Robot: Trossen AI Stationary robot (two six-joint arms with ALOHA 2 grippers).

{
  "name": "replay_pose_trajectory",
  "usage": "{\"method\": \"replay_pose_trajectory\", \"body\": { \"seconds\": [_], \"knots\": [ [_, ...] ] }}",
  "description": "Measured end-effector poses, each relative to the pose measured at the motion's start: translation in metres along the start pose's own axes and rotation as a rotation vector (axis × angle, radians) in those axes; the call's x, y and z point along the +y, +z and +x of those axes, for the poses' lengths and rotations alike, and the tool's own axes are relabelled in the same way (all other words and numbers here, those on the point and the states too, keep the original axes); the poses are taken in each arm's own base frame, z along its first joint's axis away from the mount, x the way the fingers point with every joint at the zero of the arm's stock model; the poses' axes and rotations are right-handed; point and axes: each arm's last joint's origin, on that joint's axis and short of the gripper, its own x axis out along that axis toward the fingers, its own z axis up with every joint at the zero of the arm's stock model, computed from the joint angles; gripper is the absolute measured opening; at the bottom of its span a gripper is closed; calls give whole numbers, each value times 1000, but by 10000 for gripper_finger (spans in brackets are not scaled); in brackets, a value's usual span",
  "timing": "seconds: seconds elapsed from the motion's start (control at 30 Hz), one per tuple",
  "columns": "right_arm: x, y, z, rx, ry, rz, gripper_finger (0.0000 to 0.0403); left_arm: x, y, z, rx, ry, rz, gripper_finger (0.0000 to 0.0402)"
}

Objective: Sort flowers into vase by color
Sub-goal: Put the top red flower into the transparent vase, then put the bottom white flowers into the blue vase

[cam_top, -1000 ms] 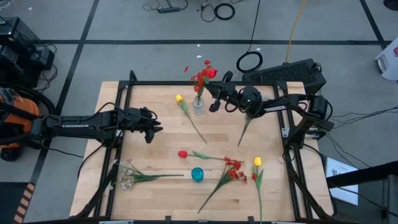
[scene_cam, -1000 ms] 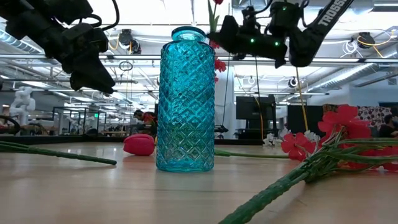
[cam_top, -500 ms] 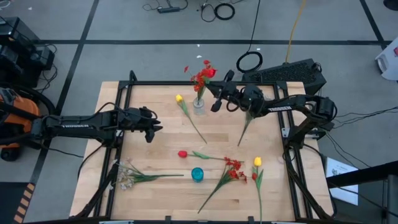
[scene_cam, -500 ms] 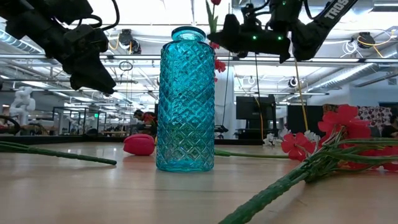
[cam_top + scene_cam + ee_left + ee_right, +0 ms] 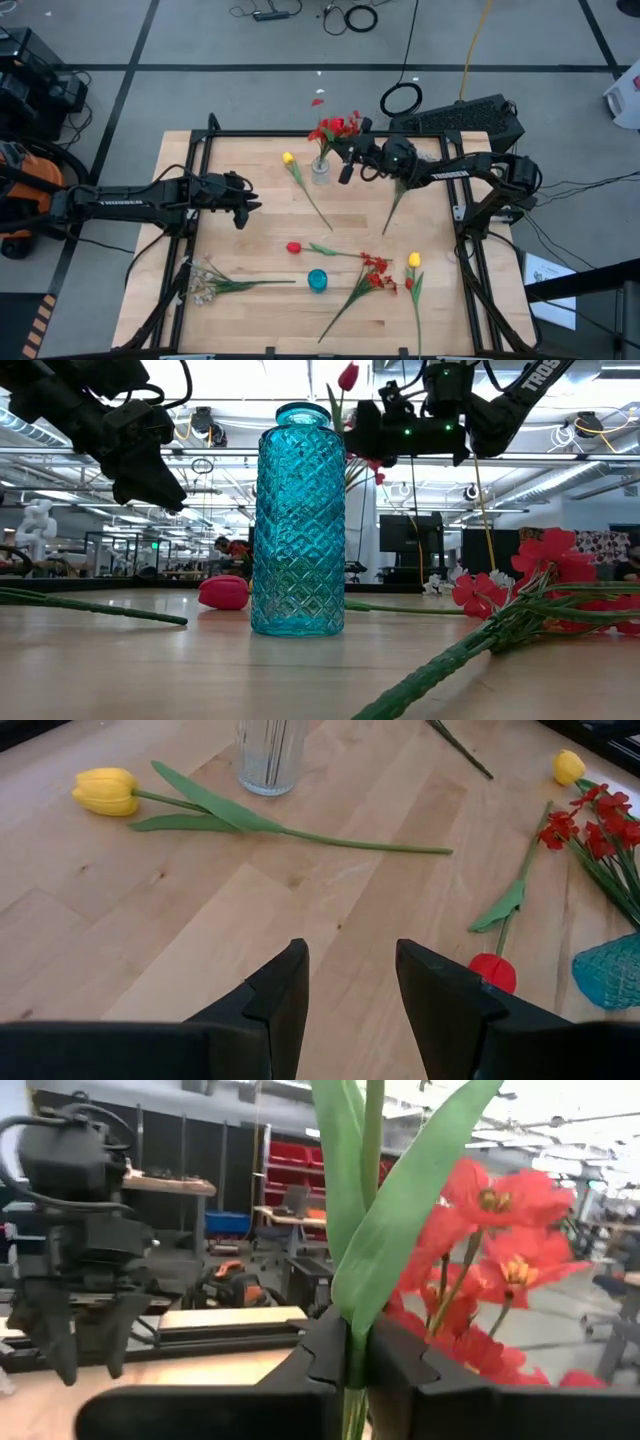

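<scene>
A clear glass vase (image 5: 320, 170) stands near the table's far edge with red blooms (image 5: 335, 128) in it. My right gripper (image 5: 347, 168) hovers just right of it, shut on a red tulip whose bud (image 5: 347, 376) stands above the fingers. My left gripper (image 5: 247, 206) hangs open over the table's left middle, touching nothing. A blue patterned vase (image 5: 317, 281) stands near the front. Lying flat on the wood are a yellow tulip (image 5: 288, 158), a red tulip (image 5: 293, 247), a red spray (image 5: 375, 272), a second yellow tulip (image 5: 413, 260) and a pale spray (image 5: 205, 281). My right gripper (image 5: 352, 1355) pinches the red tulip's green stalk (image 5: 356, 1330), together with a leaf base, between its two fingers. It comes roughly level from the table's right side, fingers across the stalk. The stalk stands upright, bud on top; its lower end is hidden below the fingers.
A bare green stem (image 5: 393, 212) lies on the table below my right arm. A black frame (image 5: 200, 140) runs round the table's edges. Open wood lies between the flowers at the table's middle.
My right gripper has come down a little beside the clear vase, carrying the tulip with it, so its bud now shows lower in the low view. The red blooms in the vase have swung toward the table's right.
</scene>
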Motion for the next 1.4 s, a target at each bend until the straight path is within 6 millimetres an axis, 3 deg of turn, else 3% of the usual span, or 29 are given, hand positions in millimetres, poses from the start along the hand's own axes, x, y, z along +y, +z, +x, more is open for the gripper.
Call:
{"method": "replay_pose_trajectory", "body": {
  "seconds": [0.23, 0.4, 0.6, 0.83, 0.93, 1.17, 1.4],
  "knots": [
    [0, -8, 0, 86, -48, 105, 70, 0, 0, 0, 0, 0, -5, 157],
    [10, -11, 6, 240, -12, 100, 118, 0, 0, 0, 0, 0, -7, 157],
    [15, 2, 20, 514, 22, 80, 161, 0, 0, 0, 0, 0, -8, 157],
    [13, 27, 21, 813, 42, 47, 178, 0, 0, 0, 4, -8, -8, 157],
    [11, 42, 14, 923, 33, 71, 176, 0, -1, 0, 8, -7, -8, 157],
    [11, 63, -24, 1164, -144, 341, 154, 0, -1, 0, 11, -6, -9, 157],
    [37, 74, -49, 1264, -234, 461, 123, 0, -1, 0, 15, -5, -26, 157]
  ]
}}
